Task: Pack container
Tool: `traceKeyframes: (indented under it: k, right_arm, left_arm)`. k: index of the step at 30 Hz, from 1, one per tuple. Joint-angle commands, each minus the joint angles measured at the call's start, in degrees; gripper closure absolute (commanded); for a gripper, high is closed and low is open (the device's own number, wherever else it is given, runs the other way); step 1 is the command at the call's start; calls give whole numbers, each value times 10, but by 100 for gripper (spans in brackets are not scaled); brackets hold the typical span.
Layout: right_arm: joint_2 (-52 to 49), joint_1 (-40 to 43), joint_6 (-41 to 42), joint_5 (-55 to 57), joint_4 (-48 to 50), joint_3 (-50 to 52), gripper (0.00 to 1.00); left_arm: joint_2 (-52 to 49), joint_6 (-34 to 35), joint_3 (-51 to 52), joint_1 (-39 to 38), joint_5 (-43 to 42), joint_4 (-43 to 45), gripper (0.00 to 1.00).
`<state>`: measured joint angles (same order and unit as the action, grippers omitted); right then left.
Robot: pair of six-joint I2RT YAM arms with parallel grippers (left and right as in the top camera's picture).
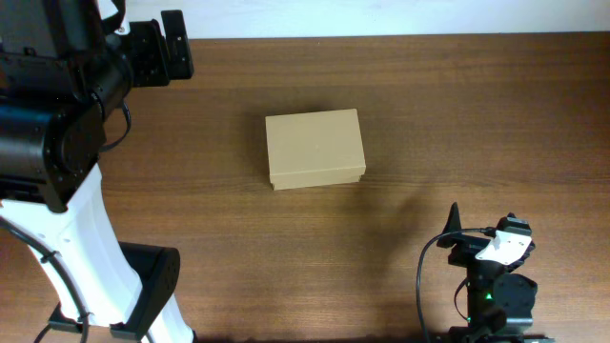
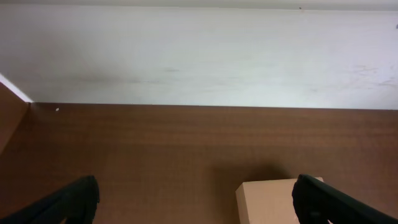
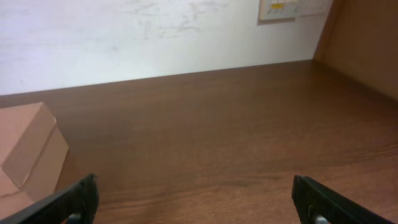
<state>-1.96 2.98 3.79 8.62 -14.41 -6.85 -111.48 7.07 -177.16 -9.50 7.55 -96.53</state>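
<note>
The container (image 1: pixel 315 148) is a small tan cardboard box with its lid shut, standing in the middle of the brown table. My left gripper (image 1: pixel 175 45) is at the far left of the table, well away from the box, open and empty. In the left wrist view the box (image 2: pixel 267 200) shows low between the spread fingers (image 2: pixel 199 210). My right gripper (image 1: pixel 455 221) is near the front right edge, open and empty. In the right wrist view its fingers (image 3: pixel 199 208) are wide apart and the box (image 3: pixel 28 149) sits at the left edge.
The wooden table (image 1: pixel 457 105) ends at a white wall (image 2: pixel 199 56) at the back. A wall panel (image 3: pixel 292 7) shows at the top of the right wrist view. The left arm's white link shows at the front left.
</note>
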Motion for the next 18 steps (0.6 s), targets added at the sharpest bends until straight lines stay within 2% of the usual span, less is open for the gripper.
traceKeyframes:
  k: [1, 18]
  right_arm:
    - [8, 5, -4, 13, 3, 19, 1]
    - [9, 5, -4, 13, 7, 26, 1]
  left_arm:
    - [-4, -5, 1, 2, 4, -1, 0]
    - [-4, -5, 1, 2, 4, -1, 0]
